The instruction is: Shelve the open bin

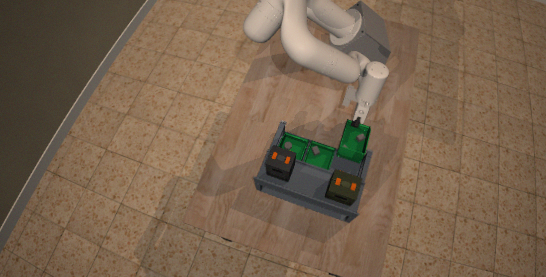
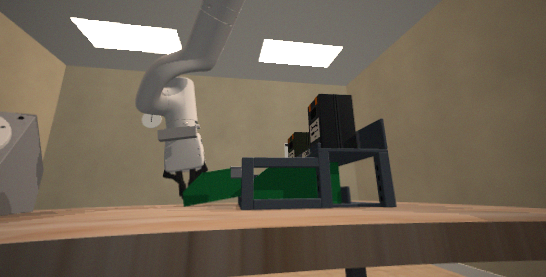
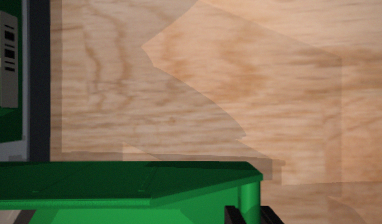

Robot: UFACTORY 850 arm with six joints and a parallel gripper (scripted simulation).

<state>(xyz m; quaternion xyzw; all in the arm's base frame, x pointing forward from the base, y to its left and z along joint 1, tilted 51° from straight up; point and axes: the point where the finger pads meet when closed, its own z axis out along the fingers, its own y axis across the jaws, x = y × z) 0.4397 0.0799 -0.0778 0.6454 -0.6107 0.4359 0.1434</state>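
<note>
Top view: the arm reaches down to the near end of the green bin (image 1: 354, 141), which sits at the right end of the shelf (image 1: 306, 183), partly in the gap beside two other green bins (image 1: 306, 151). A grey part (image 1: 359, 139) lies inside it. Two dark boxes (image 1: 280, 162) stand on the top board.

Exterior view: the gripper (image 2: 184, 177) is down on the bin's outer end wall. The bin (image 2: 215, 185) is tilted, that end near the table (image 2: 150, 216), the other under the low board. It is not yet fully in.

Wrist view: dark fingertips sit either side of the bin's corner wall (image 3: 248, 200). Jaws closed to a narrow gap, so most likely pinching that thin wall.

Judgement: keep the tilt shallow so the part stays put, push slowly and straight along the gap, level off once past the lip.
</note>
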